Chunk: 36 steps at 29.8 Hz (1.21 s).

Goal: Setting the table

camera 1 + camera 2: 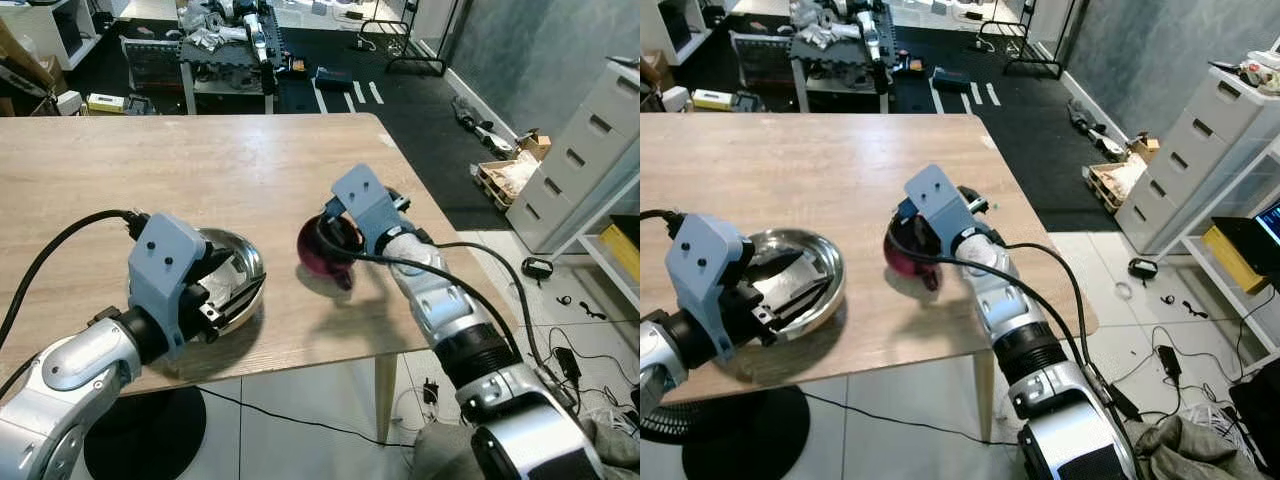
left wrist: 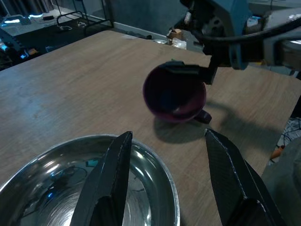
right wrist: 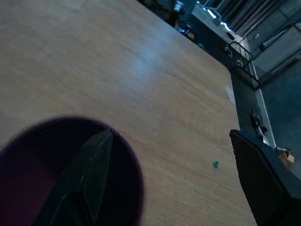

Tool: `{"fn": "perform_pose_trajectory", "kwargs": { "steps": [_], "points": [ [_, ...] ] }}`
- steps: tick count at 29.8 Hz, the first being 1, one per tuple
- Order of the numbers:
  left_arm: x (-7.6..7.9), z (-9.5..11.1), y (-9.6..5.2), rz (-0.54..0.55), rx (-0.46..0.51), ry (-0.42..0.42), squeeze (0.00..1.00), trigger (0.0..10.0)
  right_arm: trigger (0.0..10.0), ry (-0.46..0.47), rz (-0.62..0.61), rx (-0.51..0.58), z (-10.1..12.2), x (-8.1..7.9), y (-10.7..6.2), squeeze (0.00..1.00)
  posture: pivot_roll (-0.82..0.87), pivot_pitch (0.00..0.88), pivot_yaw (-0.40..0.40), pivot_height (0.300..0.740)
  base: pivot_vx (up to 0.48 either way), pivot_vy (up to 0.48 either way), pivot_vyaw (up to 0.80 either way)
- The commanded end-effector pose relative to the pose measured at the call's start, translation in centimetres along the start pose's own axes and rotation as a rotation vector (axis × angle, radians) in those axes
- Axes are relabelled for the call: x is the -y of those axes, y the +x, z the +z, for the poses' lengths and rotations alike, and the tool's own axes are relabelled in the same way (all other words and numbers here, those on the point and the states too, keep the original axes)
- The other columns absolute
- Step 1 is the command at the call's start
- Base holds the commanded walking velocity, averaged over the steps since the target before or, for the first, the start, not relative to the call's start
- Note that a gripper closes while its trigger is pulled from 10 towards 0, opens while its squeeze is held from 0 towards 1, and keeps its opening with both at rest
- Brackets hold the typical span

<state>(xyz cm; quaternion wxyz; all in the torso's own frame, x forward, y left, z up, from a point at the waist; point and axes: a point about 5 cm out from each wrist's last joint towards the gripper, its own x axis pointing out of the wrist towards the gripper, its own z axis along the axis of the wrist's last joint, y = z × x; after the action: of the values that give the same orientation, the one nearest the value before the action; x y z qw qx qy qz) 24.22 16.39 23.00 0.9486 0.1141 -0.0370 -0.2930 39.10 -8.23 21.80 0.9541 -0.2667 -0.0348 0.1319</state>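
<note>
Purple mug (image 1: 326, 250) is sitting tilted on the wooden desk (image 1: 200, 170) near its right edge, the right gripper (image 3: 164, 179) reaching in with spread fingers, one inside the rim. Beside it, the left gripper (image 2: 167, 174) is hovering with parted fingers over a steel bowl (image 1: 820, 270), its base hidden.

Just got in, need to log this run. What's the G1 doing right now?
It is at a light wooden table, working with both arms. The right gripper has its fingers open, one inside the rim of a dark purple mug that is tipped on its side near the table's right edge. The left gripper is open over the rim of a shiny steel bowl at the front edge. Neither item looks gripped yet.
</note>
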Motion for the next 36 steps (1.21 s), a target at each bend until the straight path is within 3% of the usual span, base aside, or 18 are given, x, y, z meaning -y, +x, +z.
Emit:
{"fn": "perform_pose_trajectory", "kwargs": {
  "steps": [1,9,17,24,28,29,30,31,32,33,34,36],
  "points": [
    [0.1,-0.3,0.2,-0.005,-0.005,-0.007,0.0,10.0,10.0,0.018,-0.01,-0.002,0.0,0.0,0.2,0.0,0.14,0.046,-0.023,0.74,0.0,0.0,0.0],
    [0.1,-0.2,0.2,0.004,-0.003,-0.008,0.0,10.0,10.0,0.002,0.018,-0.001,0.3,-1.5,1.0,0.0,0.15,0.048,-0.03,0.74,0.0,0.0,0.0],
    [0.2,-0.3,0.1,0.01,-0.005,-0.012,0.0,10.0,10.0,0.011,0.003,0.012,0.4,-0.8,1.1,0.0,0.14,0.052,-0.03,0.74,0.0,0.0,0.0],
    [0.3,-0.3,0.2,0.009,-0.003,-0.016,0.0,10.0,10.0,0.033,-0.059,-0.015,-0.8,0.6,0.8,0.0,0.14,0.055,-0.03,0.74,0.0,0.0,0.0],
    [0.3,-0.4,0.2,0.01,-0.004,-0.017,0.0,10.0,10.0,0.134,-0.076,-0.086,-2.5,1.4,0.4,0.0,0.14,0.057,-0.031,0.74,0.0,0.0,0.0],
    [0.3,-0.4,0.2,0.011,-0.004,-0.018,0.0,10.0,10.0,0.26,-0.07,-0.127,-3.5,1.6,0.1,0.0,0.14,0.059,-0.033,0.74,0.0,0.0,0.0],
    [0.3,-0.4,0.2,0.011,-0.004,-0.018,0.0,10.0,10.0,0.26,-0.07,-0.127,-3.5,1.6,0.1,0.0,0.14,0.059,-0.033,0.74,0.0,0.0,0.0],
    [0.3,-0.4,0.2,0.011,-0.004,-0.019,0.0,10.0,10.0,0.377,-0.05,-0.147,-4.1,1.5,-0.4,0.0,0.14,0.06,-0.032,0.74,0.0,0.0,0.0],
    [0.3,-0.4,0.2,0.011,-0.004,-0.019,0.0,10.0,10.0,0.377,-0.05,-0.147,-4.1,1.5,-0.4,0.0,0.14,0.06,-0.032,0.74,0.0,0.0,0.0],
    [0.3,-0.4,0.2,0.011,-0.003,-0.02,0.0,10.0,10.0,0.463,-0.023,-0.147,-4.3,1.5,-1.0,0.0,0.14,0.065,-0.031,0.74,0.0,0.0,0.0],
    [0.3,-0.4,0.2,0.011,-0.003,-0.02,0.0,10.0,10.0,0.463,-0.023,-0.147,-4.3,1.5,-1.0,0.0,0.14,0.065,-0.031,0.74,0.0,0.0,0.0],
    [0.3,-0.4,0.1,0.009,-0.005,-0.023,0.0,10.0,10.0,0.527,0.023,-0.125,-4.0,1.5,-2.6,0.0,0.12,0.069,-0.026,0.74,0.0,0.0,0.0]
  ]
}}
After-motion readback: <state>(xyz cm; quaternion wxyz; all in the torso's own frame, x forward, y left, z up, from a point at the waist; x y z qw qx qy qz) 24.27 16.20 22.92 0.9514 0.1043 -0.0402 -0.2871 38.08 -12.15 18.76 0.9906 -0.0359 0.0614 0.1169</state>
